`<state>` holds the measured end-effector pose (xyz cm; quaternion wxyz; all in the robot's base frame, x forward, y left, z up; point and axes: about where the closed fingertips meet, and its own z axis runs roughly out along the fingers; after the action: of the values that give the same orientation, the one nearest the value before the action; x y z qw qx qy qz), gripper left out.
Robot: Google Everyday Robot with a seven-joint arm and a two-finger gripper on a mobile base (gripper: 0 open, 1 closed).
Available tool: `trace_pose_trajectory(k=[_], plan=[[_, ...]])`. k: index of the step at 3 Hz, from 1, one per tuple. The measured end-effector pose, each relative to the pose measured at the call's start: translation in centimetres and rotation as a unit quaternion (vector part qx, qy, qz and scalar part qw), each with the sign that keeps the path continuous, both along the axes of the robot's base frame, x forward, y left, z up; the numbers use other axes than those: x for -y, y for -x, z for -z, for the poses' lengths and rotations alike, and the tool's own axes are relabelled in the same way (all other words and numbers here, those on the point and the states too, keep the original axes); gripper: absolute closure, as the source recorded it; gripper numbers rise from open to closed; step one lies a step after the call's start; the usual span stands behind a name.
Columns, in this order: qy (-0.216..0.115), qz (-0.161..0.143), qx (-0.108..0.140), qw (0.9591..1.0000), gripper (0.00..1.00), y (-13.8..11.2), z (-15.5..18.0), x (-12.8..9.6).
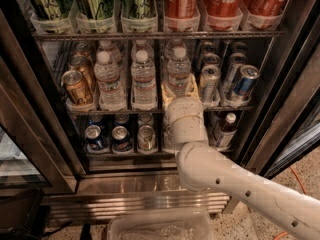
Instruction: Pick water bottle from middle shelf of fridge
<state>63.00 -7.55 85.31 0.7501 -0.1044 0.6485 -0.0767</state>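
**Reaching into the cooler**

Looking into the dark-framed fridge [280, 84], above its shiny ribbed steel base. Stretching a smooth, white, rounded arm [240, 184] up to the wire middle shelf [125, 110]. Closing the pale claw [179, 87] around the foot of the rightmost water bottle [179, 69], clear, ribbed and white-capped, standing upright in a plastic lane tray just beside slim metal cans [209, 81].

Middle shelf [150, 111] – lane trays [113, 104] w/ water bottles [144, 79], cans [77, 86]; pincer [180, 90] at 3rd bottle lane.
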Motion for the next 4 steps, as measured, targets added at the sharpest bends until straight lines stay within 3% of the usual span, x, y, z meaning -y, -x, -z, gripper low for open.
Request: trace_pose_trajectory(k=[1, 2, 4], plan=[[0.000, -0.003, 0.000, 1.0000, 1.00, 0.0, 0.0, -0.2], [-0.002, -0.004, 0.000, 1.0000, 1.00, 0.0, -0.1, -0.2], [-0.033, -0.013, 0.030, 0.9989, 1.00, 2.4, -3.2, -0.2]])
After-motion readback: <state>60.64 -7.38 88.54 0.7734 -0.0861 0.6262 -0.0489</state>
